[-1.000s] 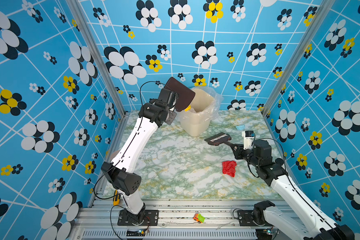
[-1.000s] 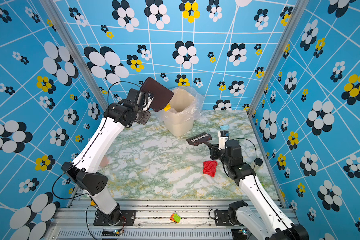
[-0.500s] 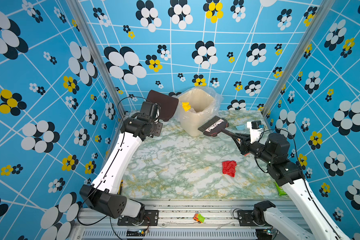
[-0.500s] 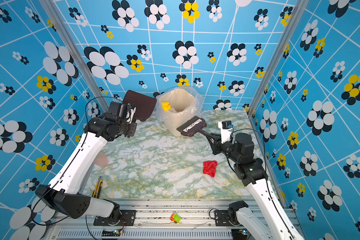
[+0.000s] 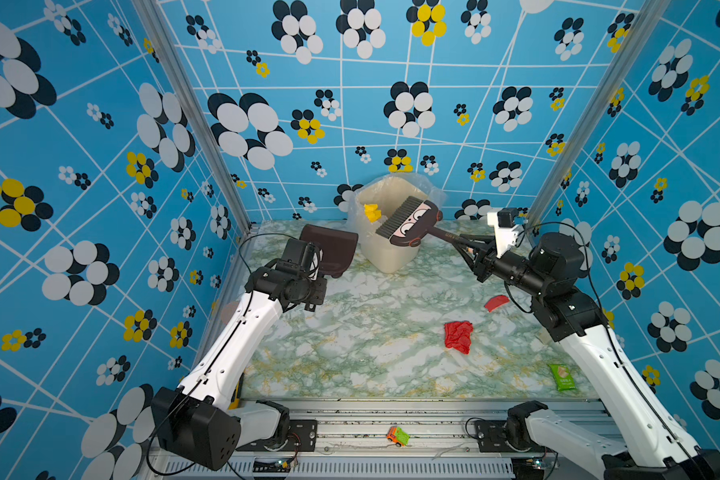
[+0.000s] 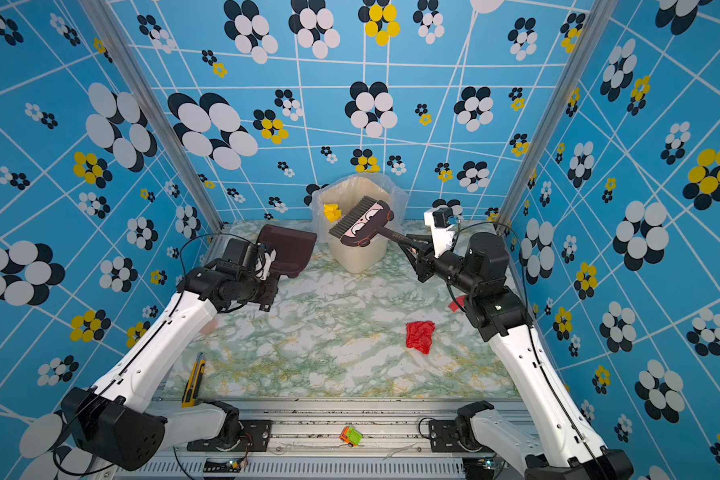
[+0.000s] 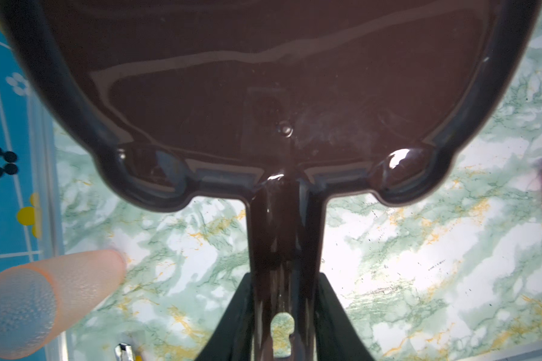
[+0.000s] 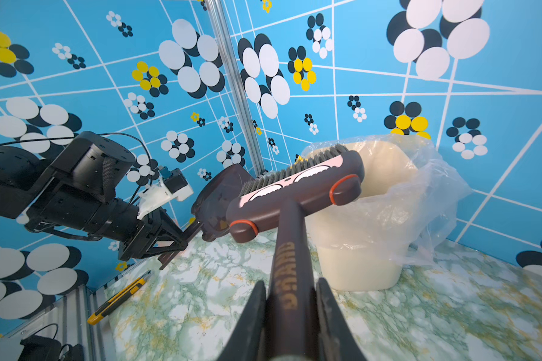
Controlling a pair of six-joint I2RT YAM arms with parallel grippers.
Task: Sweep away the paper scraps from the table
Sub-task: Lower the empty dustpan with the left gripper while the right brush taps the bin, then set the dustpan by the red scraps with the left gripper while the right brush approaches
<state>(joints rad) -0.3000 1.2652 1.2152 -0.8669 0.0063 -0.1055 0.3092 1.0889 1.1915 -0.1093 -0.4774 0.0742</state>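
your left gripper (image 7: 283, 315) stays clenched on the dustpan (image 5: 331, 249) handle, the pan now lowered from the bin (image 5: 391, 257) rim to just left of it. your right gripper (image 5: 468, 246), still clamped on the brush (image 5: 412, 224), has raised it to the bin mouth. a yellow scrap (image 5: 372, 212) sits on the bin's left rim; a red scrap (image 5: 458, 336) lies on the table (image 5: 371, 353).

Count two red paper scraps (image 5: 458, 336) (image 5: 495, 302) on the right and one yellow paper wad (image 5: 372, 212) on the left rim of the single far bin (image 5: 391, 259). You also have one brush (image 5: 408, 224), one dustpan (image 5: 333, 249), one utility knife (image 6: 194, 380) near left, one green snack packet (image 5: 562, 376) near right, one toy car (image 5: 398, 436), one pale pink object (image 7: 54, 297) at the left edge, and two arms (image 5: 242, 332) (image 5: 595, 353).
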